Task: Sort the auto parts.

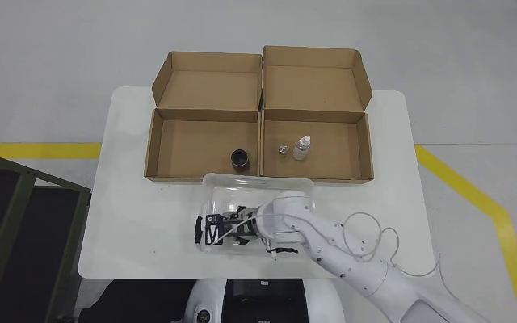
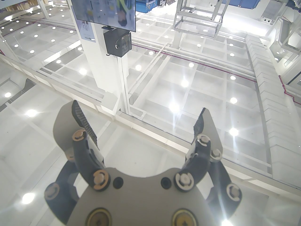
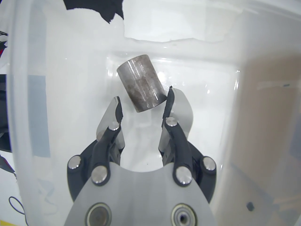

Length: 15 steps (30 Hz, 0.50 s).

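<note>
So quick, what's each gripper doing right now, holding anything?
Left gripper: open, empty.
Right gripper: open, straddling the end of a cylinder, not clamped on it.

Plain shop-floor corner, nothing fancy going on

Grey floor (image 1: 81,48) is spreading out all around the white table (image 1: 121,226), with yellow tape (image 1: 48,150) running off from the table's left side and another strip angling away past its right. A dark rack (image 1: 32,234) is sitting just beside the table's left edge, and high over the table round lights (image 2: 233,100) are glaring out of a white gridded ceiling (image 2: 211,83).
</note>
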Each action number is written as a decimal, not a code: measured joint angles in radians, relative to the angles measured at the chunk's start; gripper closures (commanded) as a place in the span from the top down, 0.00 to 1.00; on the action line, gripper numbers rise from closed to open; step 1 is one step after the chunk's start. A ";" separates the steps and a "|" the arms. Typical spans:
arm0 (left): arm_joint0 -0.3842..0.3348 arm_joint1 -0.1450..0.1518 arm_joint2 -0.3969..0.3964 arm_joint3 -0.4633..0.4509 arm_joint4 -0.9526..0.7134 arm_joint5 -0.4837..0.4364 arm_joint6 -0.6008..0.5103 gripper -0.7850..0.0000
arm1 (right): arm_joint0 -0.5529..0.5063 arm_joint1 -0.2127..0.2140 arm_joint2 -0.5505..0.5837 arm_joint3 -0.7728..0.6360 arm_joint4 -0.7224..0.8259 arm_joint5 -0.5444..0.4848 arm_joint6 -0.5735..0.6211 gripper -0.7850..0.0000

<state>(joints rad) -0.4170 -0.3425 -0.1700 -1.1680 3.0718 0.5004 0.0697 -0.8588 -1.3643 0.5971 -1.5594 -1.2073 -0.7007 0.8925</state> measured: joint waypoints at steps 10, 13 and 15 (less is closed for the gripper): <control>0.000 0.000 0.000 0.000 0.000 0.000 0.000 1.00 | 0.008 -0.004 -0.010 0.015 -0.032 -0.005 -0.044 0.37; 0.000 0.000 0.000 0.000 0.000 0.000 0.000 1.00 | 0.011 -0.006 -0.013 0.024 -0.037 -0.007 -0.052 0.33; 0.000 0.000 0.000 0.000 0.000 0.000 0.000 1.00 | 0.012 -0.007 -0.014 0.028 -0.034 -0.013 -0.061 0.25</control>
<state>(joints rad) -0.4170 -0.3425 -0.1700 -1.1680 3.0718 0.5004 0.0697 -0.8470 -1.3714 0.5831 -1.5317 -1.2415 -0.7133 0.8316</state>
